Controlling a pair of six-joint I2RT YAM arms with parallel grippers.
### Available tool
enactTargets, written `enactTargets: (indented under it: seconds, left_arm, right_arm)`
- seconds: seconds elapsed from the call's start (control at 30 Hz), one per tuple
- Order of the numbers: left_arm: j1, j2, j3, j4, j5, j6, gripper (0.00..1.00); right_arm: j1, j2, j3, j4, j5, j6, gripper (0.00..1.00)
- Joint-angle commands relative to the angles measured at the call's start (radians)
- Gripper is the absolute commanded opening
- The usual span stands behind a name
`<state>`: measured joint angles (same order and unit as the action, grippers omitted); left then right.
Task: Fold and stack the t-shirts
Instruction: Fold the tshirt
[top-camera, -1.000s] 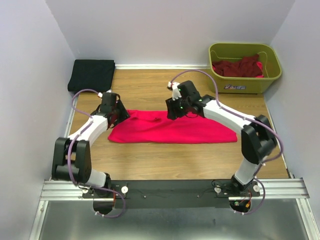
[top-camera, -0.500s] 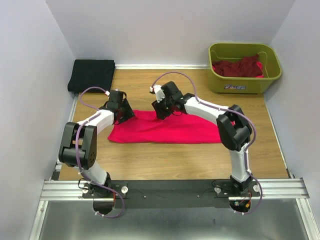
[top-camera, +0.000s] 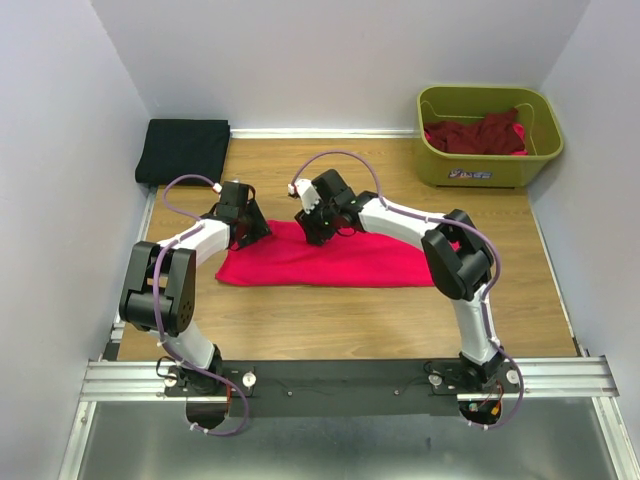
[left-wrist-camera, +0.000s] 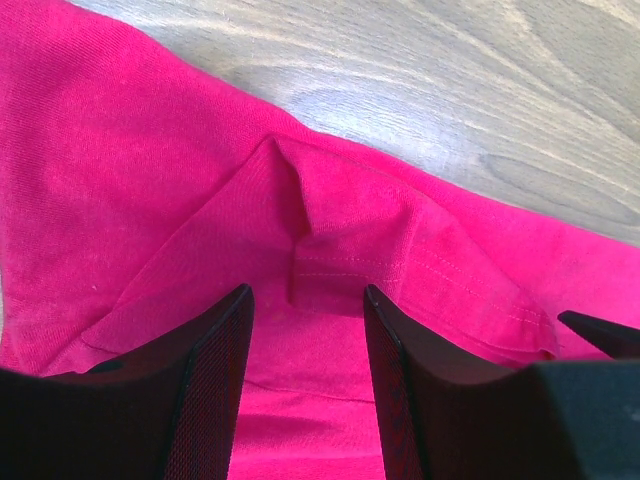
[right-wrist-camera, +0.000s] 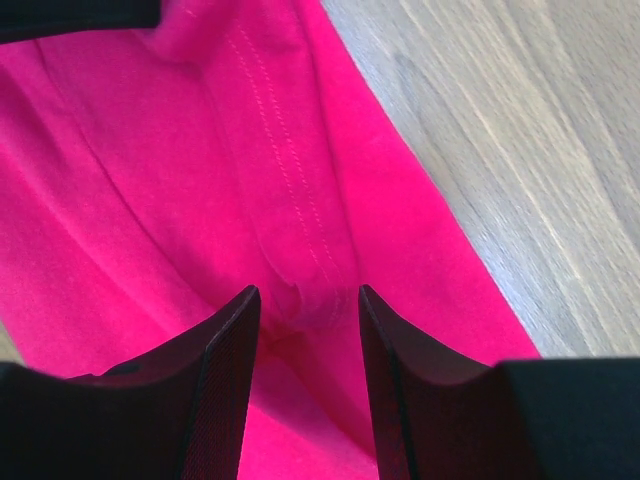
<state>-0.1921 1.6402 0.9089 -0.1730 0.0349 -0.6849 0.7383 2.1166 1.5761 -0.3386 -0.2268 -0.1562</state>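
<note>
Pink t-shirt (top-camera: 340, 255) lies flat on the table (top-camera: 350, 320) as a long band. It sits directly under both grippers and runs out well to the right of the right one.

Left gripper (left-wrist-camera: 306, 292) is down on the shirt's far-left corner. Its fingers (left-wrist-camera: 215, 370) stand apart with a raised stitched pleat just ahead of the gap, and nothing is clamped yet.

Right gripper (right-wrist-camera: 308, 292) is on the far edge, near the left gripper. Its jaws are also apart, a double-stitched hem runs straight into the gap, and bare wood shows just to its right.

Black t-shirt (top-camera: 183, 150) lies folded beyond the left gripper, well apart. Maroon shirts (top-camera: 475, 133) sit in the green tub (top-camera: 490, 172), far off to the right of the right gripper.

Risks, as a judgement:
- **Single-layer pinch:** a shallow pinch may catch only the top layer, so the shirt opens instead of folding.
- **Hem slipping out:** the hem at the right gripper is thin and close to the cloth's edge, so it could slip out on the lift.
- **Skewed fold:** if the two grips land at uneven depth, the fold comes out skewed.
- **Unsupported side:** both grippers are bunched toward the left, leaving the long right side unsupported, so it may drag and wrinkle.
- **Arms clashing:** the arms are close together, so a crossing move could make them hit each other.
- **Scraping the table:** pressing down hard could scrape the fingertips on the table.
</note>
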Motion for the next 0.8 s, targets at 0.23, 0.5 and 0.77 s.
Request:
enactTargets:
  seconds: [0.23, 0.5, 0.77]
  left_arm:
    - [-0.007, 0.001, 0.016, 0.017, -0.027, 0.005, 0.56]
    - [-0.007, -0.011, 0.005, 0.015, -0.027, -0.007, 0.57]
    - [-0.009, 0.003, 0.01, 0.023, -0.027, -0.027, 0.54]
  right_arm:
    - [0.023, 0.036, 0.028, 0.007, 0.035, -0.042, 0.32]
    - [0.023, 0.048, 0.044, 0.015, 0.07, -0.002, 0.01]
    - [0.022, 0.057, 0.047, 0.026, 0.053, 0.024, 0.01]
